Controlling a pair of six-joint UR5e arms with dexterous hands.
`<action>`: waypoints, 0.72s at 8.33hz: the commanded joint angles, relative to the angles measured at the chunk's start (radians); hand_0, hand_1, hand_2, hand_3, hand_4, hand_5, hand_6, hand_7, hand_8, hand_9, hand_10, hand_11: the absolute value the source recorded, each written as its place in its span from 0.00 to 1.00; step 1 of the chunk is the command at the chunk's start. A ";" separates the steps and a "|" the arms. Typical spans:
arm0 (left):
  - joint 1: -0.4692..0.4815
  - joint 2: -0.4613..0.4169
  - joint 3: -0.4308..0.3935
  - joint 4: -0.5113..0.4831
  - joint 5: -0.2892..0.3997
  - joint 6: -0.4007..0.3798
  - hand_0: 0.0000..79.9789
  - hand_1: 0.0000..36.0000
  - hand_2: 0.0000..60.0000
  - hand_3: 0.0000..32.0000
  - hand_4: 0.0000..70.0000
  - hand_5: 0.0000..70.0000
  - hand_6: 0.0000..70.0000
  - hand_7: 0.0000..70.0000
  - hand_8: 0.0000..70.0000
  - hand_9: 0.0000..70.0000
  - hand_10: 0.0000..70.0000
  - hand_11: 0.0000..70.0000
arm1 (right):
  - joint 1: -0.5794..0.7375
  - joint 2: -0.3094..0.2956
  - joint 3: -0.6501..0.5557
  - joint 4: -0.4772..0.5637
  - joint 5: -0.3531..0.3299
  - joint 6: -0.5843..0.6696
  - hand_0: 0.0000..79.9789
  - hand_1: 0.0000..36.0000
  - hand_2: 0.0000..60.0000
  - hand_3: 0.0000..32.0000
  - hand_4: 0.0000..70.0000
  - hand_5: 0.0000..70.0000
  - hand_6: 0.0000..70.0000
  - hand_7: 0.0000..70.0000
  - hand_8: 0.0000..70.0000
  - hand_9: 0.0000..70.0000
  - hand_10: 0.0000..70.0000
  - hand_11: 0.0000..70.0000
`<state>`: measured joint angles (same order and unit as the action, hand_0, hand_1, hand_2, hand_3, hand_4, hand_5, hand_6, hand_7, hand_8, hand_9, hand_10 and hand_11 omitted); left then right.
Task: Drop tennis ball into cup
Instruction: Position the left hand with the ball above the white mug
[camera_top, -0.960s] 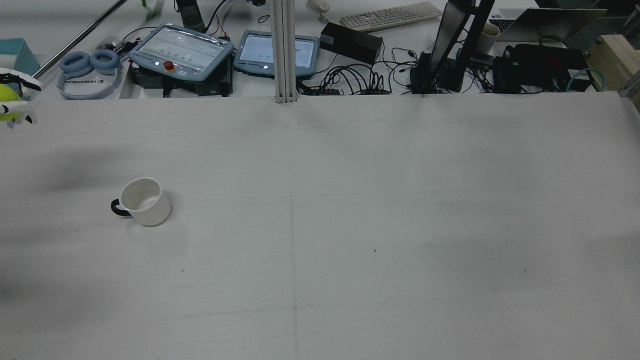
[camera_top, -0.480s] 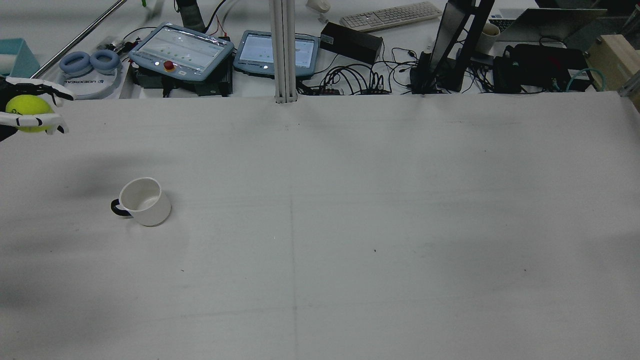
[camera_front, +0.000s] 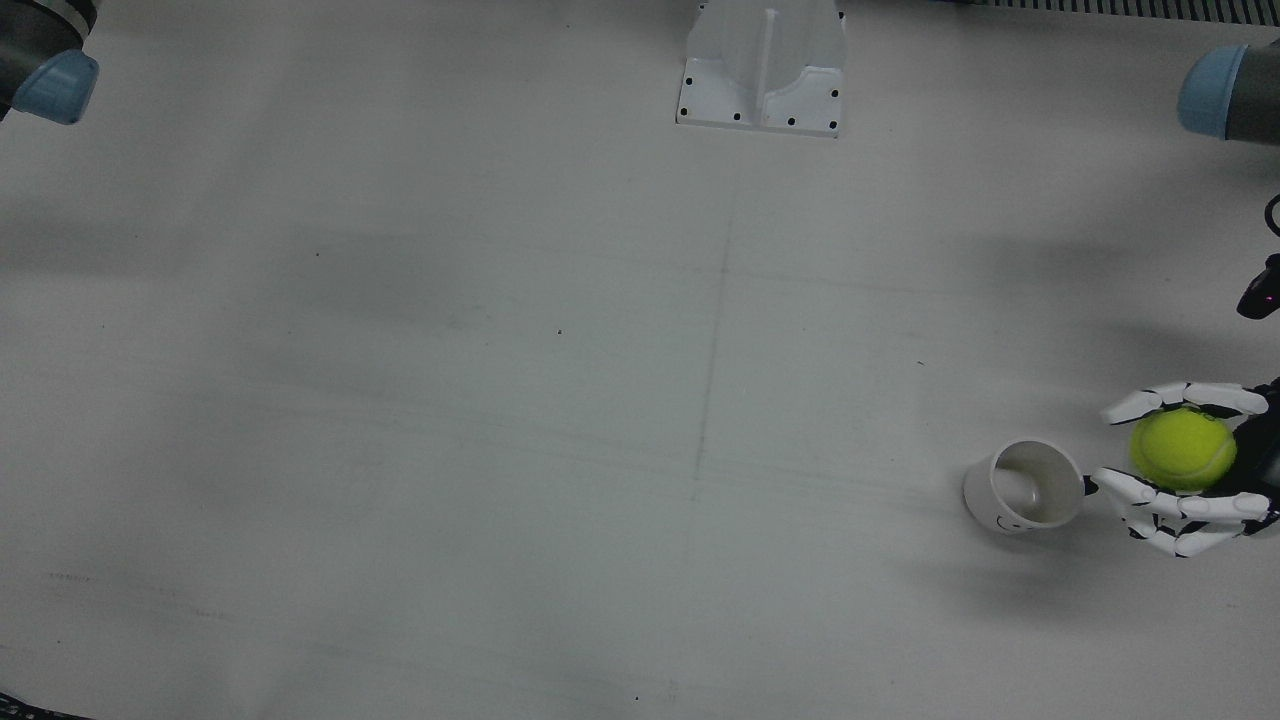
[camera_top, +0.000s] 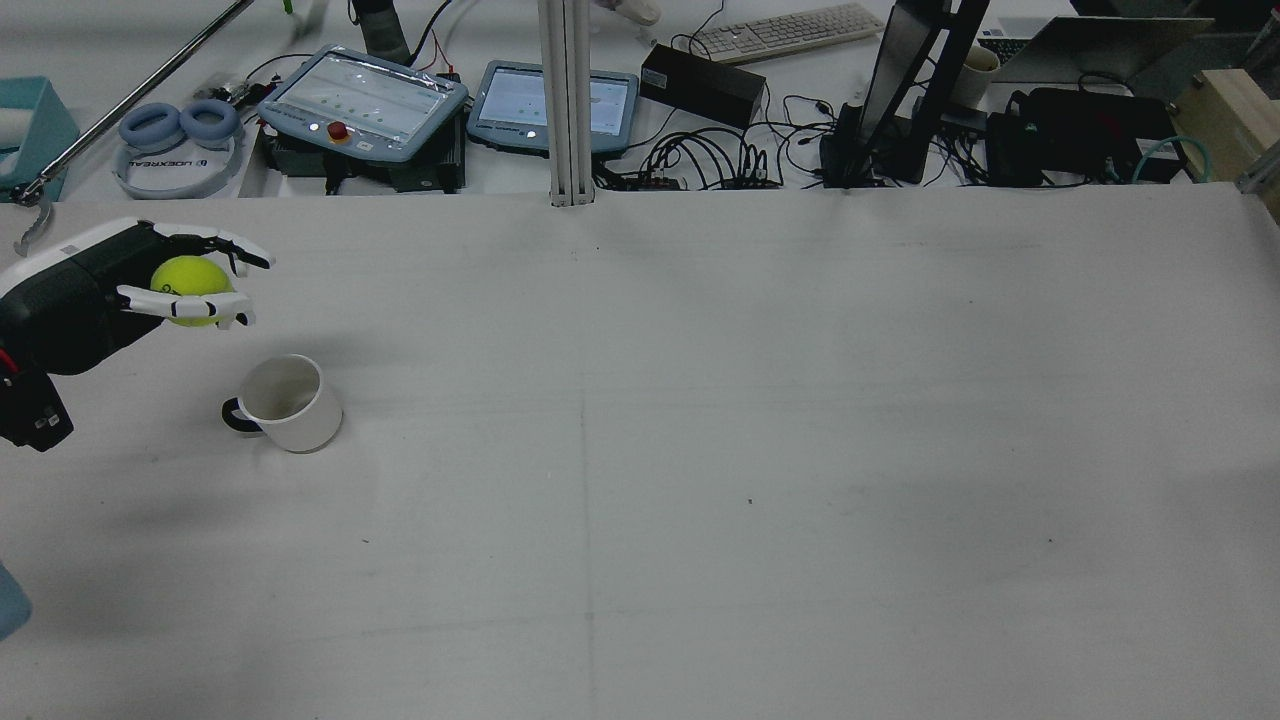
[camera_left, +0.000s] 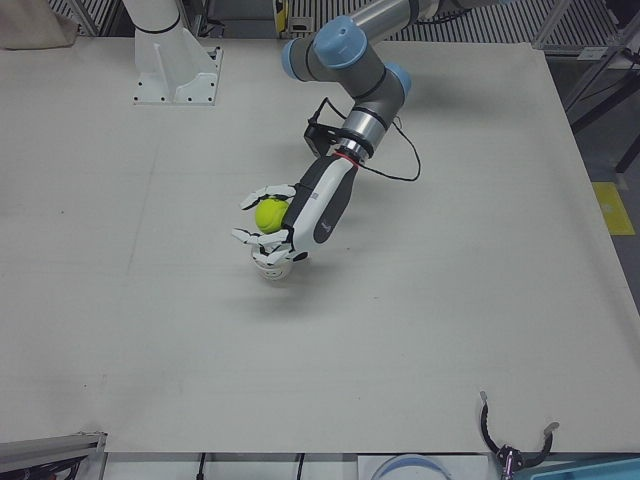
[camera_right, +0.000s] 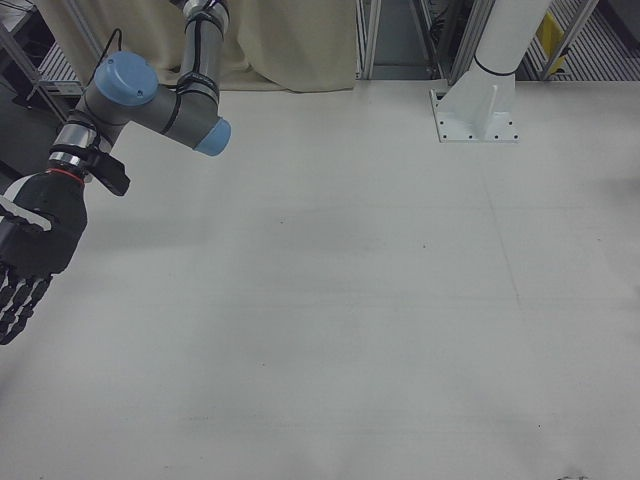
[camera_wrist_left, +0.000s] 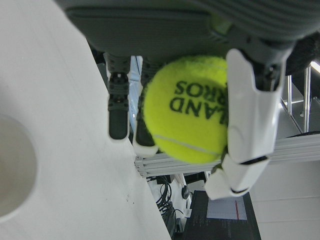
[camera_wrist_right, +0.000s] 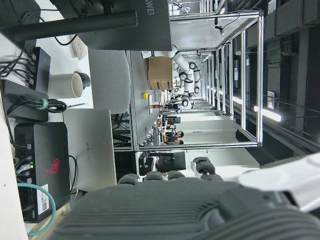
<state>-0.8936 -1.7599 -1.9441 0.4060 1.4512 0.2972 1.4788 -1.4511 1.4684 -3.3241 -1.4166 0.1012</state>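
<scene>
Currently your left hand (camera_front: 1190, 468) grips the tennis ball (camera_front: 1183, 449), fingers curled around it, beside the upright cup (camera_front: 1024, 487). Your right hand (camera_right: 30, 250) is empty, fingers extended nearly level.

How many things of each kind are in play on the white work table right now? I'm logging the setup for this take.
Tennis ball: 1, yellow-green, held in the left hand
Cup: 1, white, upright on the table
Total: 2
</scene>
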 joint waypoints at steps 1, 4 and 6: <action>0.059 -0.052 0.063 -0.001 -0.028 -0.001 0.75 1.00 1.00 0.00 0.77 0.29 0.34 0.87 0.94 1.00 0.43 0.65 | 0.000 0.000 0.001 0.000 -0.001 0.000 0.00 0.00 0.00 0.00 0.00 0.00 0.00 0.00 0.00 0.00 0.00 0.00; 0.061 -0.050 0.088 -0.021 -0.031 0.003 0.76 1.00 1.00 0.00 0.74 0.28 0.33 0.83 0.90 1.00 0.41 0.62 | 0.000 0.000 0.001 0.000 -0.001 0.000 0.00 0.00 0.00 0.00 0.00 0.00 0.00 0.00 0.00 0.00 0.00 0.00; 0.061 -0.050 0.109 -0.033 -0.035 0.000 0.77 1.00 1.00 0.00 0.71 0.28 0.31 0.80 0.86 1.00 0.39 0.60 | 0.000 0.000 0.001 0.000 -0.001 0.000 0.00 0.00 0.00 0.00 0.00 0.00 0.00 0.00 0.00 0.00 0.00 0.00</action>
<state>-0.8332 -1.8088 -1.8534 0.3821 1.4198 0.2980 1.4788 -1.4512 1.4696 -3.3241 -1.4174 0.1013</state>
